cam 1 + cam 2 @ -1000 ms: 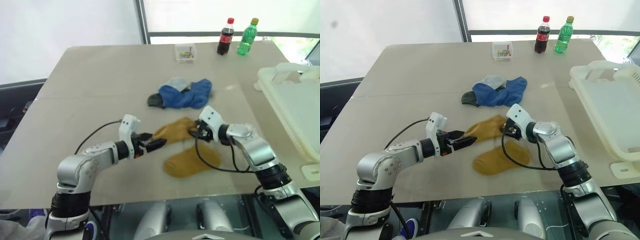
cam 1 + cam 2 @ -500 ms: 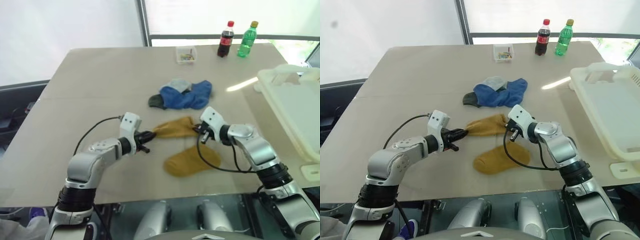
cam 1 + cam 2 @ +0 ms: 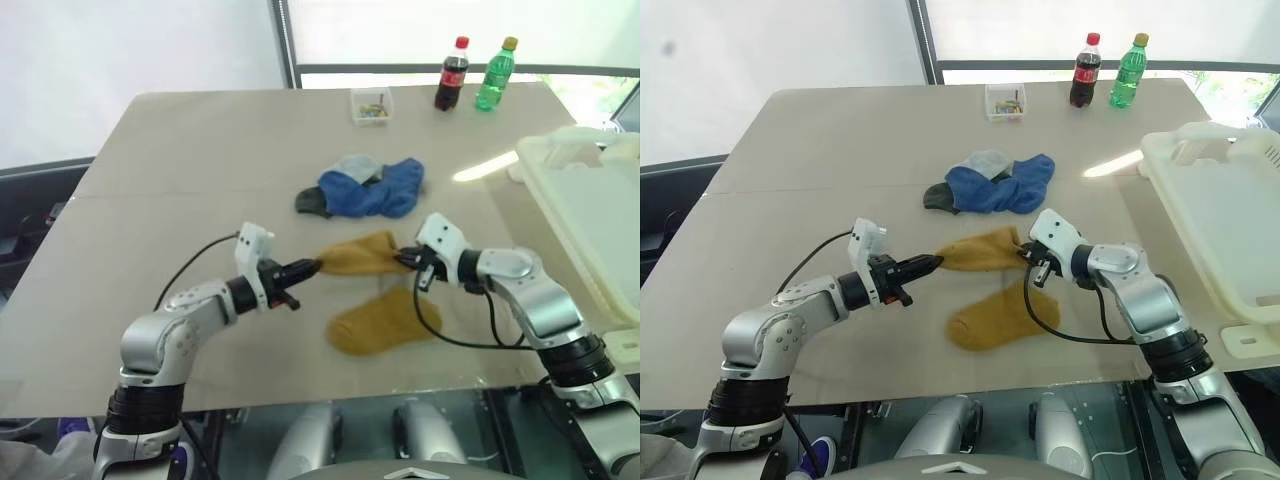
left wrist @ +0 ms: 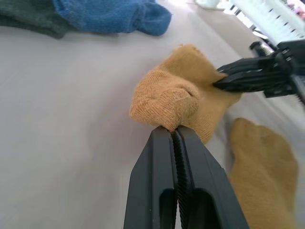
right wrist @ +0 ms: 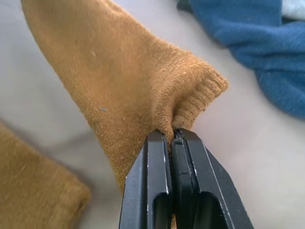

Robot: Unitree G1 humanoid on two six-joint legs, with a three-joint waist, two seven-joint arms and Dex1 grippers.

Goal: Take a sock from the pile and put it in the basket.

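A mustard sock [image 3: 360,255] hangs stretched between my two grippers, just above the table. My left gripper [image 3: 312,267] is shut on its toe end [image 4: 176,98], and my right gripper [image 3: 403,260] is shut on its ribbed cuff [image 5: 190,90]. A second mustard sock [image 3: 383,322] lies flat on the table just in front of it. The pile [image 3: 365,188] of blue, grey and dark green socks sits a little farther back. At the right edge of the table stands the cream-white basket [image 3: 575,140].
A small clear box [image 3: 371,106] with coloured bits stands at the far side of the table. To its right are a cola bottle [image 3: 452,75] and a green bottle [image 3: 494,75]. Black cables loop from both wrists over the table.
Both grippers have shut on the ends of the mustard sock. The sock is now pulled taut between them and slightly lifted, and the right gripper has drifted to the right.
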